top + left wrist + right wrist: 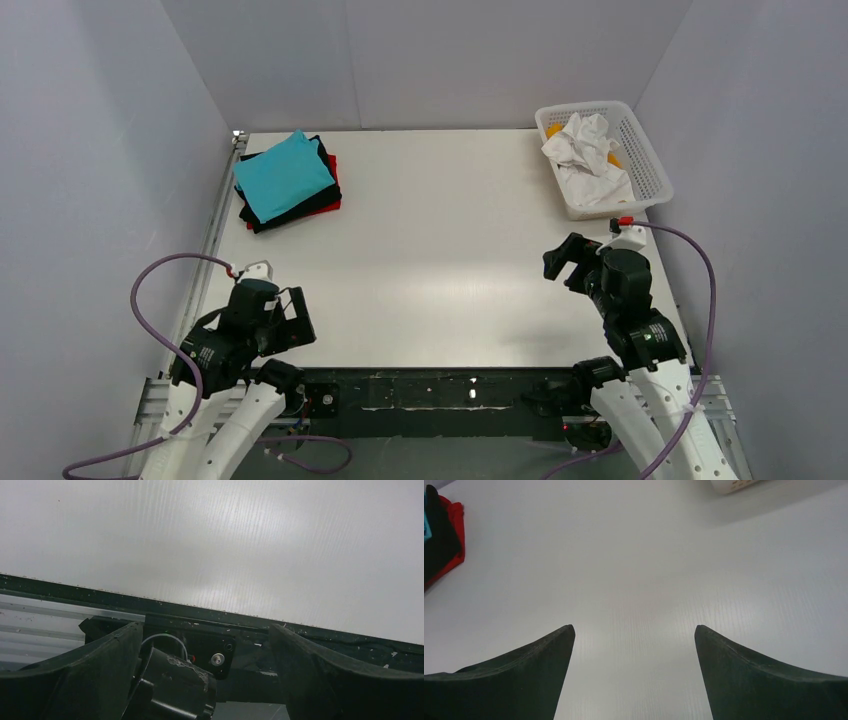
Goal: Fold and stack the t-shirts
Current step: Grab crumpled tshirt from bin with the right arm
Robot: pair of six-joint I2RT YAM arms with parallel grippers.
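Observation:
A folded stack of t-shirts lies at the table's back left, with a teal one (pixel 283 175) on top, a black one (pixel 300 208) under it and a red one (pixel 333 170) at the bottom. A crumpled white t-shirt (pixel 585 160) fills the basket at the back right, over a bit of orange cloth (pixel 553 130). My left gripper (pixel 295 320) hovers open at the near left, holding nothing. My right gripper (pixel 562 262) is open and empty at the right, in front of the basket. The right wrist view shows its fingers wide apart (pixel 634 627) over bare table, with the red shirt (pixel 455 515) at far left.
The white lattice basket (pixel 650 165) stands against the right wall. A black rail (pixel 440 385) runs along the table's near edge and shows between the left gripper's (pixel 206 626) fingers. Grey walls enclose the table on three sides. Purple cables loop beside both arms.

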